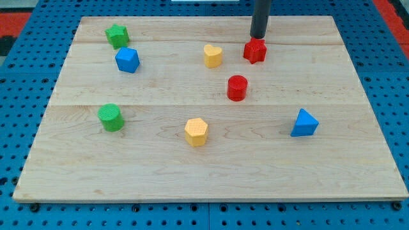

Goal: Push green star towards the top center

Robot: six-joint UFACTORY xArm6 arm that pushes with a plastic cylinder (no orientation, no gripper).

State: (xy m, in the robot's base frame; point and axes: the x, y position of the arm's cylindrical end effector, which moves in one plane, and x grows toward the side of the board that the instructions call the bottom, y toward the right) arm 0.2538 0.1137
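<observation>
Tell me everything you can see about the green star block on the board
The green star is a small, chunky block with a notched, star-like outline and a matte, solid green look. It lies flat near the top left corner of the wooden board, nothing touching it. The blue block sits just below and slightly to the view's right, apart from it. My tip is far off toward the view's right, beside the red star-like block.

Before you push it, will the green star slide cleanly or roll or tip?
The green star looks low and flat-bottomed, so it probably slides, not rolls. Its points may make it spin if struck off-centre. My tip is far away, by the red block.
</observation>
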